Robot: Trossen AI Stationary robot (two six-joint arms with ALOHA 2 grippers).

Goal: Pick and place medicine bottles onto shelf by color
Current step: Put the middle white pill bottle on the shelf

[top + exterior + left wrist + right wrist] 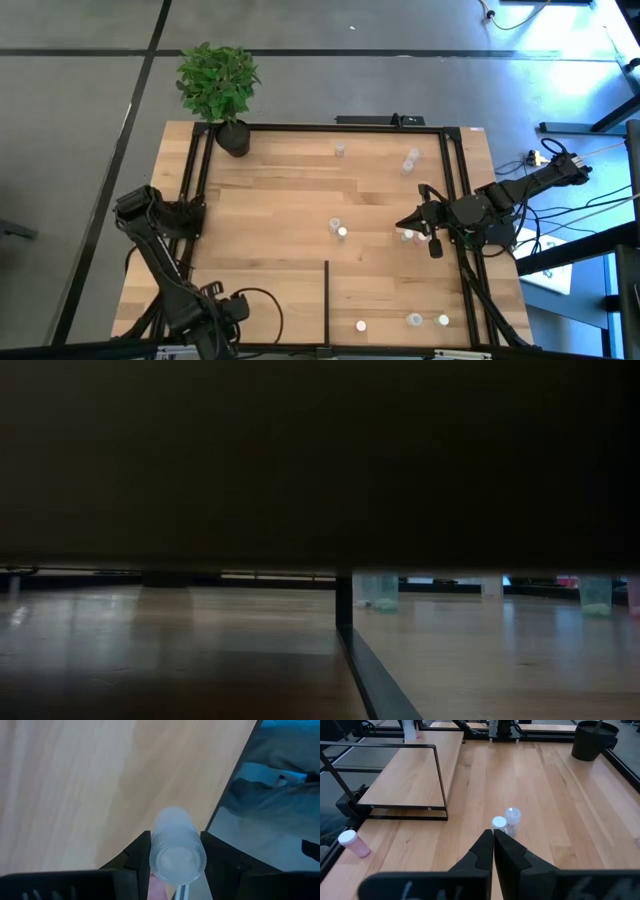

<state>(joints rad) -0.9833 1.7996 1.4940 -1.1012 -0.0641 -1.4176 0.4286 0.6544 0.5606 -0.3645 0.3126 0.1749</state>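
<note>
My left gripper (175, 857), at the table's near left (226, 306), points down over the light-wood shelf (75, 785) and is shut on a clear medicine bottle (176, 847). My right gripper (493, 839) waits shut at the table's right (403, 222). Two medicine bottles (506, 820) stand on the wood just ahead of it (339, 229). Others stand scattered on the panel (410, 160) (415, 320), and a pinkish one (353, 843) stands upright. My left gripper pinches the clear bottle's round side wall (155, 850) between its two fingers, which come from above and point down. The bottle runs roughly along the fingers, seen end-on. Whether its lower end (172, 817) touches the wood, I cannot tell.
A black pot with a green plant (222, 90) stands at the far left corner. Thin black rails (452, 180) edge the panel, and a short black divider bar (327, 300) rises near the front. The low view is mostly blocked by something dark.
</note>
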